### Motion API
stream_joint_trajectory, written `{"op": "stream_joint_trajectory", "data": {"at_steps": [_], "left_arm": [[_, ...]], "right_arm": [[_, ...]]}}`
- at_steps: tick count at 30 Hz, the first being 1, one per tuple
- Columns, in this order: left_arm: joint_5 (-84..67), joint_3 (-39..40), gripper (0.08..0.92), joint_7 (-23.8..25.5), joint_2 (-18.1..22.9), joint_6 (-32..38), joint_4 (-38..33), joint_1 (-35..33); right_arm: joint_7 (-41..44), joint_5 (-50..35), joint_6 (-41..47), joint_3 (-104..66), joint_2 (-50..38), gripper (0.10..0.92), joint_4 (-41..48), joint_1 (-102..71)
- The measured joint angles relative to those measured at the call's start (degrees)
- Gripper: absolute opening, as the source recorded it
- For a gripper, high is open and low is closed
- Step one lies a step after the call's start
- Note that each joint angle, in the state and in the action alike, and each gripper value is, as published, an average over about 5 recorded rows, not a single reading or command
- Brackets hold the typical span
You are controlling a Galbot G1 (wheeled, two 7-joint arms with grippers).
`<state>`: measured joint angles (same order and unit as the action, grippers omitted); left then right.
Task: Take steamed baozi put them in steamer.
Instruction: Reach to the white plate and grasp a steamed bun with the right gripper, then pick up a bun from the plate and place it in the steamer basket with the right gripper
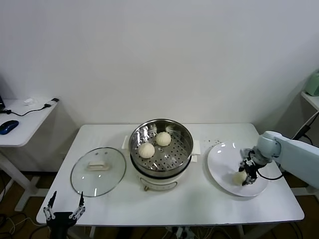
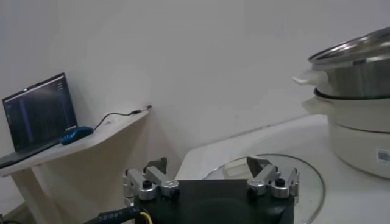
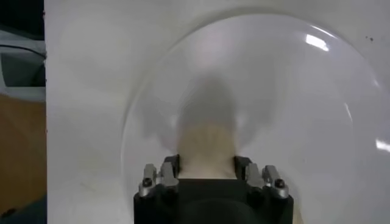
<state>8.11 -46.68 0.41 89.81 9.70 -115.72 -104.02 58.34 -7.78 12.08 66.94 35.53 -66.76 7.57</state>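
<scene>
White table (image 1: 114, 199): right gripper (image 1: 246, 172) over plate (image 1: 222, 162), fingers closing around baozi (image 1: 240, 177).

A white desk (image 1: 114, 206) stands before a plain white wall (image 1: 164, 55). On the desk lies a round glass lid (image 1: 98, 171) with a pale handle, flat, at the left part. At the right part lies a flat white plate (image 1: 223, 162). Further left is a side desk (image 1: 22, 130), apart from the main one. It carries a blue mouse (image 1: 8, 126), a black cable (image 1: 34, 109) and what seems an open laptop (image 2: 40, 113).
</scene>
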Motion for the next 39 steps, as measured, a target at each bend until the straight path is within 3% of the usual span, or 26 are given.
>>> {"op": "stream_joint_trajectory", "data": {"at_steps": [9, 18, 29, 39], "left_arm": [[0.02, 0.3, 0.823, -0.01, -0.05, 0.04, -0.14, -0.33], [0.42, 0.74, 0.823, -0.01, -0.04, 0.13, -0.46, -0.71], [1.19, 1.27, 0.823, 0.02, 0.32, -0.02, -0.61, -0.45], [1.9, 1.35, 0.823, 0.06, 0.42, -0.05, -0.23, -0.5]], "right_arm": [[0.81, -1.75, -2.65, 3.79, 1.14, 0.56, -0.22, 5.8], [3.45, -0.96, -18.13, 13.6, 9.11, 0.56, -0.24, 23.8], [3.99, 8.52, -39.16, 14.43, 24.75, 0.56, -2.36, 35.35], [4.6, 16.61, -47.55, 12.14, 36.28, 0.56, -3.73, 32.67]]}}
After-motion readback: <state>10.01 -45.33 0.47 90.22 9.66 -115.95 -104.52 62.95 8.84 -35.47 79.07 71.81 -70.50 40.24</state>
